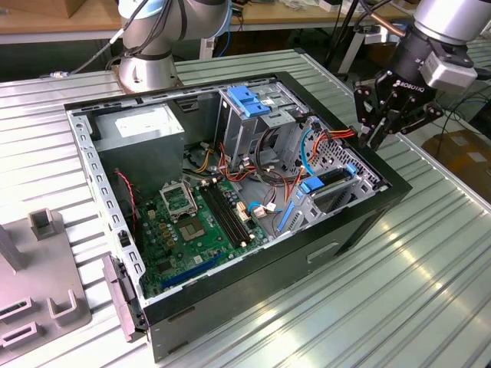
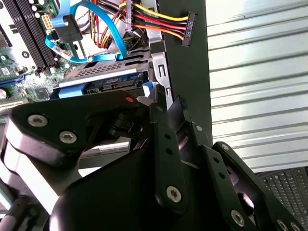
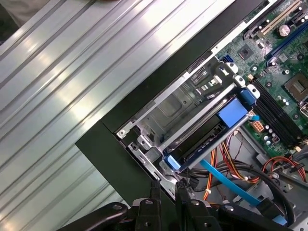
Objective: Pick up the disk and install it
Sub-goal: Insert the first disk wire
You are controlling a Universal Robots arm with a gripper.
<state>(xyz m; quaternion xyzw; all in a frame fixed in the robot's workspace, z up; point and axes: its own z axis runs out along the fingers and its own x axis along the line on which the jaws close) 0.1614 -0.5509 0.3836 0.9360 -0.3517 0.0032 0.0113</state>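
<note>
now disk point(image 1: 334, 178) seated in case point(image 1: 360, 245) bay; jaws slightly parted, empty, hovering just over case rim nearby

White lettering point(image 1: 409, 87), a maker's mark, stands on the black body of the claw point(image 1: 374, 139). The power supply point(image 1: 153, 146) bears a white label point(image 1: 146, 123), its print too small to read. No other print is legible.

Light-blue rail point(image 2: 91, 85) on seemingly dark-grey disk point(image 3: 197, 139), green motherboard point(image 1: 184, 230), black case point(image 1: 253, 299), ribbed silver table point(image 1: 399, 291), red-yellow-orange wires point(image 2: 154, 21).
</note>
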